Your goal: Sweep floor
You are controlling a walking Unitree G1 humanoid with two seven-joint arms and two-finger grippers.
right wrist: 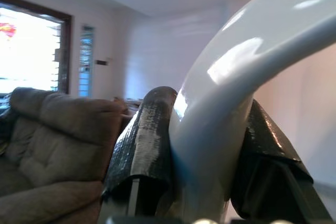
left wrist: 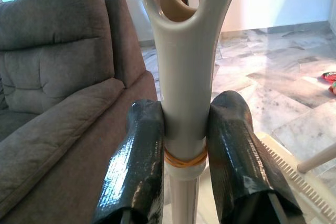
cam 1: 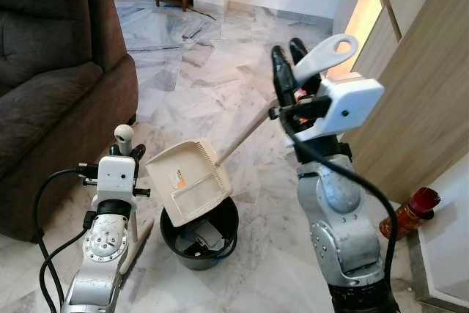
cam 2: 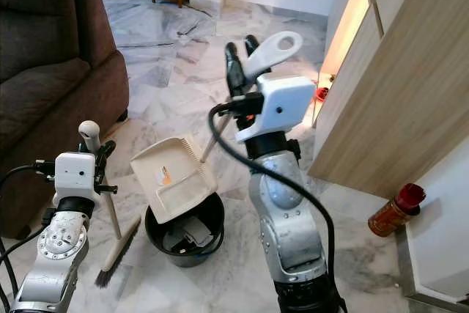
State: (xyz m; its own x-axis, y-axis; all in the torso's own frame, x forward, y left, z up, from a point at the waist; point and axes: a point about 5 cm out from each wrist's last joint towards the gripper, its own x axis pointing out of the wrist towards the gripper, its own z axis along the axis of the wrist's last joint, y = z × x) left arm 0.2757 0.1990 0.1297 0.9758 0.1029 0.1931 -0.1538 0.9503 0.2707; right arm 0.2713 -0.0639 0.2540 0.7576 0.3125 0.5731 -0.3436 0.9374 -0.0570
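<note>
Right claw: the right claw (cam 1: 287, 60) is raised at chest height, its two black fingers (right wrist: 142, 145) clamped on the looped white handle (cam 1: 327, 55) of the cream plastic dustpan (cam 1: 189, 181).
Dustpan: tilted over the round black bin (cam 1: 199, 234) (its pan just above the rim).
Left claw: the left claw (left wrist: 184, 145) is closed around the white broom handle (left wrist: 184, 77), near its top end, high above the floor.
Broom: upright, bristles (cam 2: 117, 258) on the grey marble floor (cam 1: 220, 56).
Surroundings: brown fabric sofa (cam 1: 51, 78) on the left, wooden cabinet (cam 1: 418, 100) on the right, red canister (cam 1: 407, 212) at its foot.
</note>
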